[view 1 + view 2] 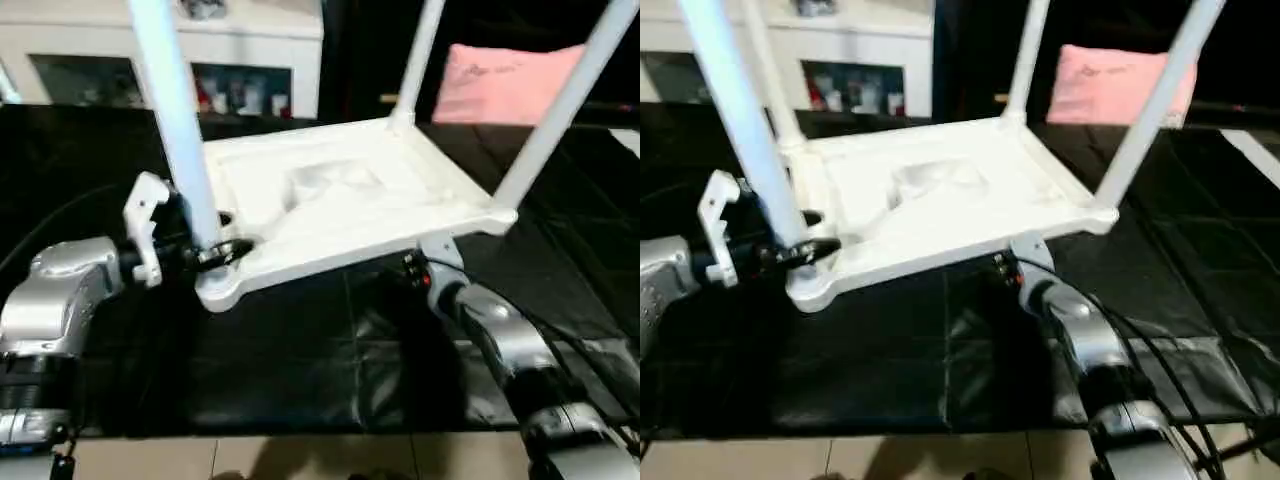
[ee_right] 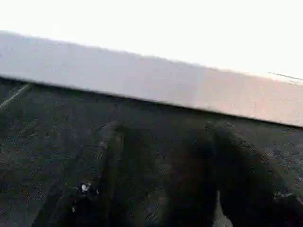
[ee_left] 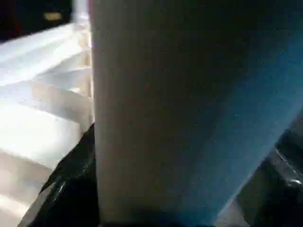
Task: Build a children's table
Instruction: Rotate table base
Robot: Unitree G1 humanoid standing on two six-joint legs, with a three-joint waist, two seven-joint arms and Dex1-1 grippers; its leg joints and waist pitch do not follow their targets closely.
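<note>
The white tabletop (image 1: 330, 200) lies underside up on the black mat, tilted, with its near left corner raised. Legs stand up from its corner sockets: near left (image 1: 180, 130), far right (image 1: 420, 60), near right (image 1: 560, 110) and far left (image 1: 770, 80). My left gripper (image 1: 225, 250) reaches in from the left at the foot of the near-left leg. That leg (image 3: 180, 109) stands between its black fingers (image 3: 71, 179), and the far finger sits apart from it. My right gripper (image 1: 432, 268) is just in front of the tabletop's near right edge (image 2: 151, 80), its dark fingers (image 2: 118, 179) spread with nothing between them.
A black mat (image 1: 300, 350) covers the work area, and a strip of light floor (image 1: 300, 455) runs along its near edge. A white cabinet with glass doors (image 1: 250, 50) stands behind, a pink pillow (image 1: 500, 80) at the back right. Cables (image 1: 1200, 370) trail beside my right forearm.
</note>
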